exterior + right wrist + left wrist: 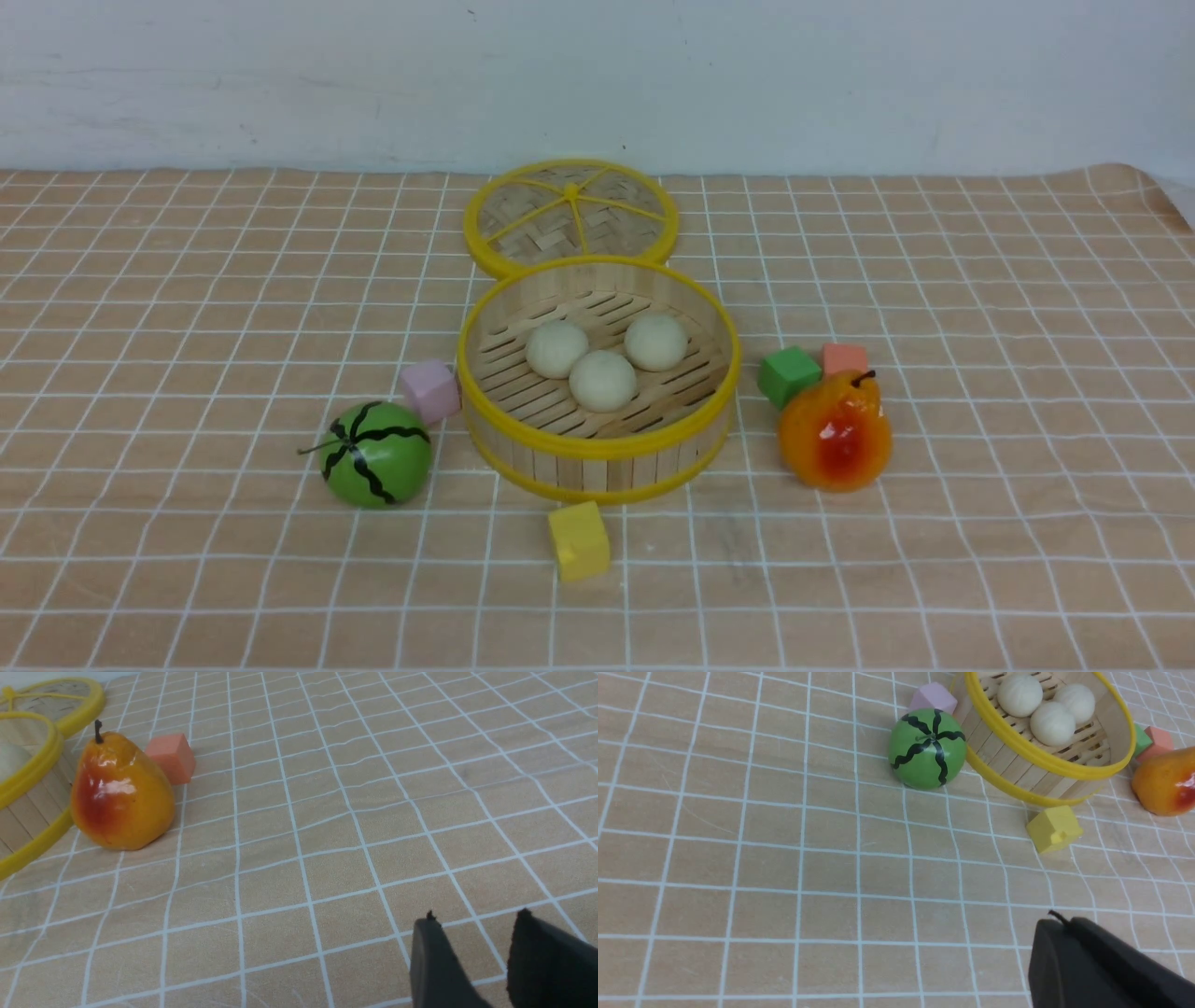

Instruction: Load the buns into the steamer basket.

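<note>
Three cream-white buns [602,380] lie together on the slatted floor of the steamer basket [597,446], which stands at the middle of the checked cloth. The left wrist view shows the same buns [1052,724] inside the basket [1031,756]. My left gripper [1064,926] is shut and empty, high over the bare cloth, well short of the basket. My right gripper [476,919] is open and empty over the bare cloth, to the right of the basket rim [28,784]. Neither gripper shows in the front view.
The flat woven lid [570,217] lies behind the basket. A green watermelon toy [375,454] and a pink cube [430,391] sit to its left, a yellow cube [579,539] in front, a pear [835,432], green cube [789,375] and orange cube [845,357] to its right.
</note>
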Robot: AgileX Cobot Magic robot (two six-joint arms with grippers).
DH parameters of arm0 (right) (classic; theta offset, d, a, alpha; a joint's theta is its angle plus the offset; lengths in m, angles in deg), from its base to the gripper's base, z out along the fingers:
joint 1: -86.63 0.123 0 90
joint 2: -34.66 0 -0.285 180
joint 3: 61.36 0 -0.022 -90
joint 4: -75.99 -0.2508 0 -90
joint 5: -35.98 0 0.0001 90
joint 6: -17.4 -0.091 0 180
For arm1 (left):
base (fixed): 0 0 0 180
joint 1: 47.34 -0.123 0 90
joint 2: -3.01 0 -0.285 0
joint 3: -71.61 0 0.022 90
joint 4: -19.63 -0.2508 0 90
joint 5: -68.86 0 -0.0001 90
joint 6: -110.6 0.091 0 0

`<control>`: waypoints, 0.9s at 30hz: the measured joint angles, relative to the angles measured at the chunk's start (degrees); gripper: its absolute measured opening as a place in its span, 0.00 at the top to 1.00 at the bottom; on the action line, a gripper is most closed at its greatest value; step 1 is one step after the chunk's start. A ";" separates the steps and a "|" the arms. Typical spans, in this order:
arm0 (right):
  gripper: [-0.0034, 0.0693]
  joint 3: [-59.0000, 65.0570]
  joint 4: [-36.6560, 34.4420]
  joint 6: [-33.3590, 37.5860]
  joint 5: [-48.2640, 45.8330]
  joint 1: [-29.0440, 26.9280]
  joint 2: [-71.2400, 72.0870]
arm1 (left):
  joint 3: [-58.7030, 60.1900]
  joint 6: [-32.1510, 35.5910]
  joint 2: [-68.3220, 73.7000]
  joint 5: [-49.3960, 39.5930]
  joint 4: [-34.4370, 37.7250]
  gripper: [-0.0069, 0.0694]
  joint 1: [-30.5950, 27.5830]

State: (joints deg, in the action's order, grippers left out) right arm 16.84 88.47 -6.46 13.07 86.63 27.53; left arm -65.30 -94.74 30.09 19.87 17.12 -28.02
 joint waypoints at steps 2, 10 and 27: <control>0.62 0.00 0.00 0.00 0.00 0.00 0.00 | 0.46 0.12 -0.13 1.54 -1.29 0.93 0.00; 0.62 0.00 0.00 0.00 0.00 0.00 0.00 | 13.28 0.14 -6.06 24.58 -4.74 0.93 -5.90; 0.62 0.00 0.00 0.00 0.00 0.00 0.00 | 35.90 0.14 -19.88 27.79 -3.96 0.93 -14.51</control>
State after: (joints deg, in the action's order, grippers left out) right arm 16.84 88.47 -6.46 13.07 86.63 27.53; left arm -29.39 -94.61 10.21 47.66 13.16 -42.53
